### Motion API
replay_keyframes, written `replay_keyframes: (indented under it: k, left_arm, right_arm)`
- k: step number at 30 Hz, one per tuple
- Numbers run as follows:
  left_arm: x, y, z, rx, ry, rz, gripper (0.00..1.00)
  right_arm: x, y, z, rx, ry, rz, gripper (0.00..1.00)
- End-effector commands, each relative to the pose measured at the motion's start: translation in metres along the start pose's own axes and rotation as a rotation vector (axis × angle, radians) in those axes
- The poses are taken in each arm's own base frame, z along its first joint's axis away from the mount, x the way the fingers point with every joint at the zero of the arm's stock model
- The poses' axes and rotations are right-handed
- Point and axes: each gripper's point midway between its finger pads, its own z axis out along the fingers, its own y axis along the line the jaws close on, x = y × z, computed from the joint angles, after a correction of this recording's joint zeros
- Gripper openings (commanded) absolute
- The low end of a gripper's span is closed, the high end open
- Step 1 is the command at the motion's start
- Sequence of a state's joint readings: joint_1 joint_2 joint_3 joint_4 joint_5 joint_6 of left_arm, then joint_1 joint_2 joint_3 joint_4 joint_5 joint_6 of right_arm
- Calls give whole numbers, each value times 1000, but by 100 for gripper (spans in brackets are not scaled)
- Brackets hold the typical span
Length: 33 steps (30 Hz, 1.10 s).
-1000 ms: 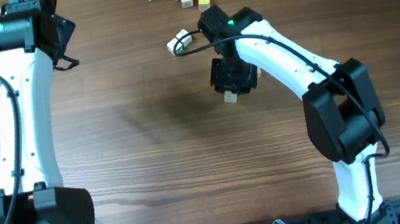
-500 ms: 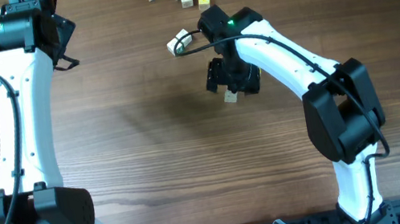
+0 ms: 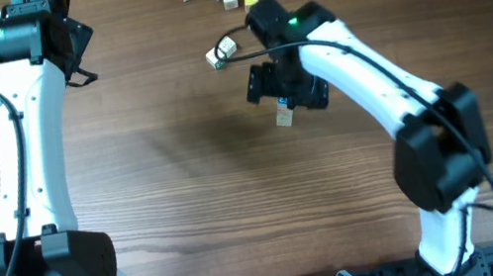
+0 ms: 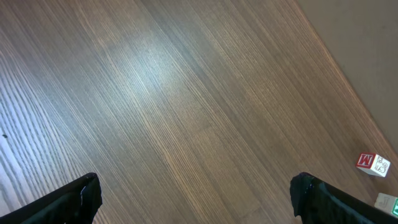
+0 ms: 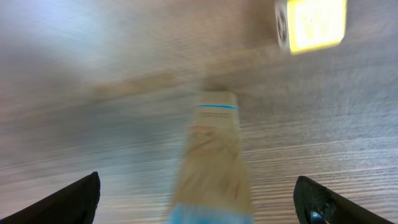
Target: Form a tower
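**Tower stands free btwn open fingers**

We see the right gripper (image 3: 287, 91) spread wide, the tower (image 5: 211, 149) upright btwn its fingers, touching neither; a yellow cube (image 5: 311, 23) lies beyond the tips. Left gripper (image 4: 196, 200) also gapes, nothing btwn its fingers.

The overhead view is bright, even and sharp except for the motion-blurred right arm, with only faint soft shadows on the surface (image 3: 181, 169) beside the arms. The left wrist view shows a broad pale sheen across the wood grain at upper left. The right wrist view is heavily motion-blurred: the tower (image 5: 214, 155) and a yellow cube (image 5: 311, 23) appear smeared.
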<state>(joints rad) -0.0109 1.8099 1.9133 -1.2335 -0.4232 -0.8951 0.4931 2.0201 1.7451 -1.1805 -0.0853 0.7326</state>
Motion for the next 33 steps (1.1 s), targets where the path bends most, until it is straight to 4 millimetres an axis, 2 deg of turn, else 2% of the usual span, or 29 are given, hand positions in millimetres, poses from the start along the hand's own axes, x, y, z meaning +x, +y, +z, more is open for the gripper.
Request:
replay_keyframes:
  k: [1, 2, 3, 4, 5, 6, 7, 8, 9, 10, 11, 13, 16, 19, 21, 23, 24, 27, 28, 30, 31, 33]
  left_arm:
    - [-4, 2, 3, -22, -19, 14, 100]
    - [-4, 2, 3, -22, -19, 14, 100]
    - [-4, 2, 3, -22, -19, 14, 100]
    - [-4, 2, 3, -22, -19, 14, 100]
    - [-4, 2, 3, -22, -19, 14, 100]
    - [-4, 2, 3, -22, -19, 14, 100]
    - [-4, 2, 3, -22, -19, 14, 100]
    - [-4, 2, 3, -22, -19, 14, 100]
    - [-4, 2, 3, -22, -19, 14, 100]
    - [-4, 2, 3, -22, -19, 14, 100]
    - [-4, 2, 3, -22, -19, 14, 100]
    - [-4, 2, 3, -22, -19, 14, 100]
    - [-4, 2, 3, -22, -19, 14, 100]
    - [-4, 2, 3, -22, -19, 14, 100]
    - [-4, 2, 3, -22, -19, 14, 100]
    - [-4, 2, 3, -22, -19, 14, 100]
    - [-4, 2, 3, -22, -19, 14, 100]
    - [-4, 2, 3, -22, -19, 14, 100]
    - [-4, 2, 3, -22, -19, 14, 100]
    - [-4, 2, 3, -22, -19, 14, 100]
    - [-4, 2, 3, -22, -19, 14, 100]
    - [-4, 2, 3, -22, -19, 14, 100]
  right_arm:
    - [-35, 9, -115, -174, -279, 22, 99]
    - [-47, -4, -140, -184, -350, 56, 100]
    - [-58, -22, -155, -168, -406, 100, 100]
    - [-74, -50, -161, -148, -431, 169, 100]
    - [-82, -65, -158, -148, -418, 210, 100]
    - [-94, -84, -144, -141, -381, 237, 100]
    - [-102, -95, -121, -125, -324, 227, 100]
    - [-103, -95, -102, -116, -274, 206, 99]
    - [-104, -90, -73, -105, -203, 177, 100]
    - [-103, -92, -49, -81, -147, 224, 100]
    - [-101, -94, -32, -66, -101, 284, 100]
    - [-98, -87, -1, -89, -14, 293, 100]
    - [-101, -82, 16, -82, -9, 235, 99]
    - [-111, -78, 16, -102, -45, 212, 100]
    - [-110, -77, 26, -92, -34, 172, 100]
    - [-104, -79, 40, -81, 11, 183, 100]
    - [-93, -76, 45, -97, 70, 202, 99]
    - [-80, -81, 47, -64, 122, 279, 100]
    - [-80, -80, 49, -67, 117, 259, 99]
    - [-79, -72, 59, -84, 96, 78, 99]
    - [-76, -72, 63, -77, 98, 42, 99]
    - [-71, -82, 78, -12, 85, 17, 91]
